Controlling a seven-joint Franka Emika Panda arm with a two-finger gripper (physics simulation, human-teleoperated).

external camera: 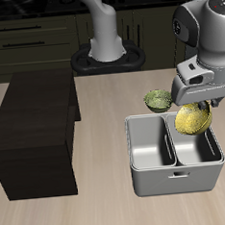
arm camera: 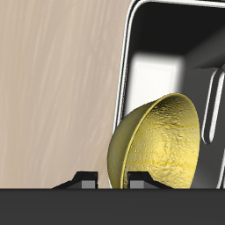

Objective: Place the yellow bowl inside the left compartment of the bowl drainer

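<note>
The yellow bowl hangs tilted on its side just above the bowl drainer, a grey tub with two wells. It is over the well farther from the dark cabinet, at rim height. My gripper is shut on the bowl's rim from above. In the wrist view the yellow bowl, with its speckled inside, fills the space in front of my gripper, and the bowl drainer lies below it with an empty well visible.
An olive-green bowl sits on the table just behind the drainer. A dark brown cabinet block stands beside the drainer, across a strip of bare table.
</note>
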